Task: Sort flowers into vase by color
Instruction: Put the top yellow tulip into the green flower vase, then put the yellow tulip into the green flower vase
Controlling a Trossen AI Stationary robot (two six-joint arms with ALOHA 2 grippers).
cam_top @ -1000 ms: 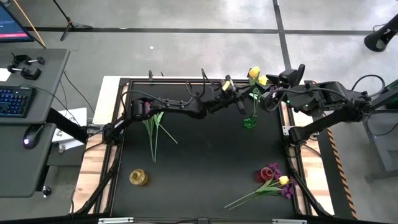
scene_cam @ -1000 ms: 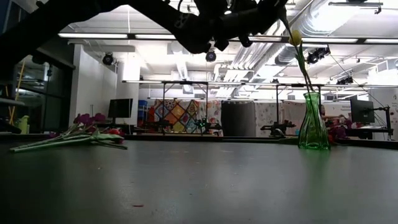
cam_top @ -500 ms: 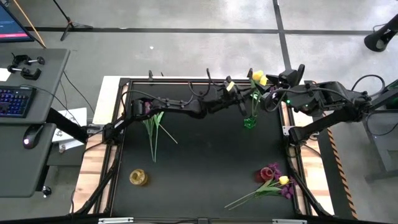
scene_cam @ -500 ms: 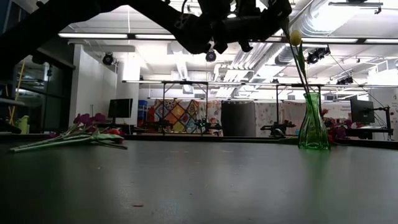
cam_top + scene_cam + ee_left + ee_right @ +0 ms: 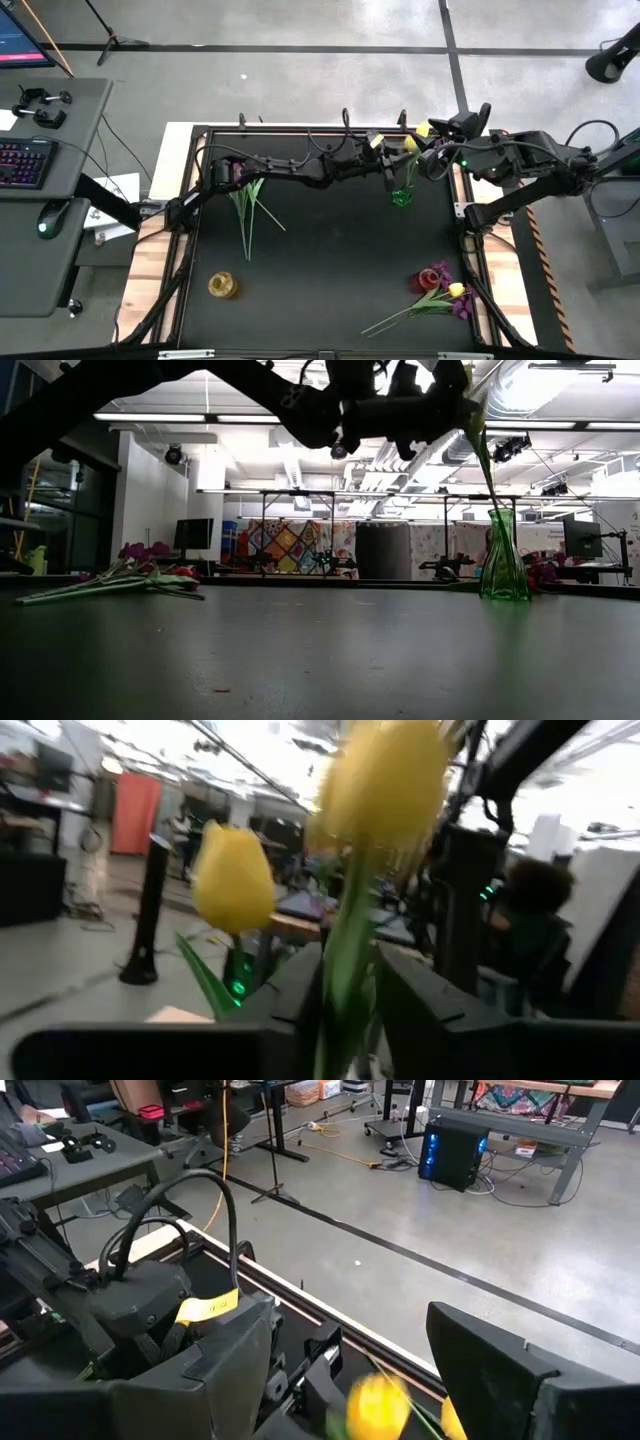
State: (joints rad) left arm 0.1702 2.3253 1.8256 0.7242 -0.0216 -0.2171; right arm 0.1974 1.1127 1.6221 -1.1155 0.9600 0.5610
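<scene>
A green glass vase (image 5: pixel 400 196) stands at the table's far right, also in the low view (image 5: pixel 503 565), with a thin green stem (image 5: pixel 482 455) rising from it. My left gripper (image 5: pixel 388 150) hovers beside and above the vase, shut on a yellow tulip (image 5: pixel 385 780). A second yellow tulip (image 5: pixel 232 880) shows behind it, and in the high view (image 5: pixel 422 130). My right gripper (image 5: pixel 370 1370) is open just right of the vase, with a yellow tulip head (image 5: pixel 378 1405) between its fingers; I cannot tell whether it touches. My left gripper pinches the yellow tulip's green stem (image 5: pixel 338 1010) between its two fingers, a short way below the blossom. The blossom stands up past the fingertips. The tulip is lifted clear of the table, over the vase.
A heap of red, purple and yellow flowers (image 5: pixel 440 288) lies at the near right. Green stems with a purple spray (image 5: pixel 245 205) lie at the left under my left arm. A small yellow vase (image 5: pixel 222 285) stands near left. The table's middle is bare.
My left gripper has moved toward the table's right edge, closer to the vase and my right gripper, keeping hold of the yellow tulip. The tulip's head has moved with it, closer to the vase's mouth.
</scene>
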